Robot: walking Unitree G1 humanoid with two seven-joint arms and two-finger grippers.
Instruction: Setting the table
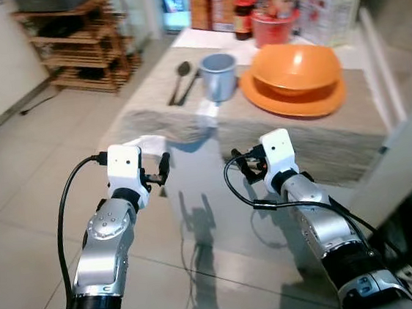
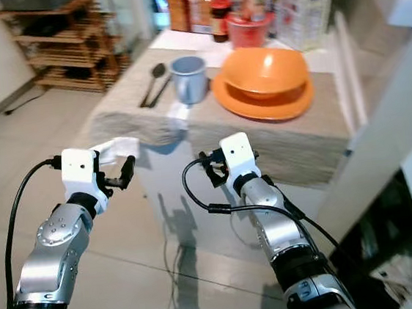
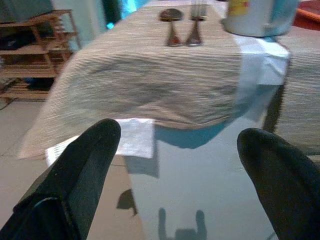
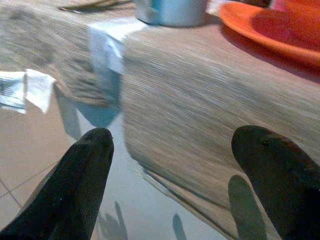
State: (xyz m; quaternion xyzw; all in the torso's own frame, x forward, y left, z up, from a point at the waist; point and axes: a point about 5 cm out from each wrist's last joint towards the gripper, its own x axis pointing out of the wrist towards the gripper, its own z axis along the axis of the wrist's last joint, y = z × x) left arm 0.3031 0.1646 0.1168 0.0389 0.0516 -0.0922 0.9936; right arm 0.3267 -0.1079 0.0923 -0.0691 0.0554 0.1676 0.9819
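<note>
Two woven placemats (image 1: 184,90); one orange bowl (image 1: 296,67), one grey mug (image 1: 219,75); left gripper (image 3: 175,165) and right gripper (image 4: 175,170) fingers apart, empty.

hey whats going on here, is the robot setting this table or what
Nothing is being handled yet. The left gripper and right gripper are both held out, open and empty, in front of the white table. Farther along, on the woven placemats, sit an orange bowl on an orange plate, a blue cup, and a spoon and fork.
</note>
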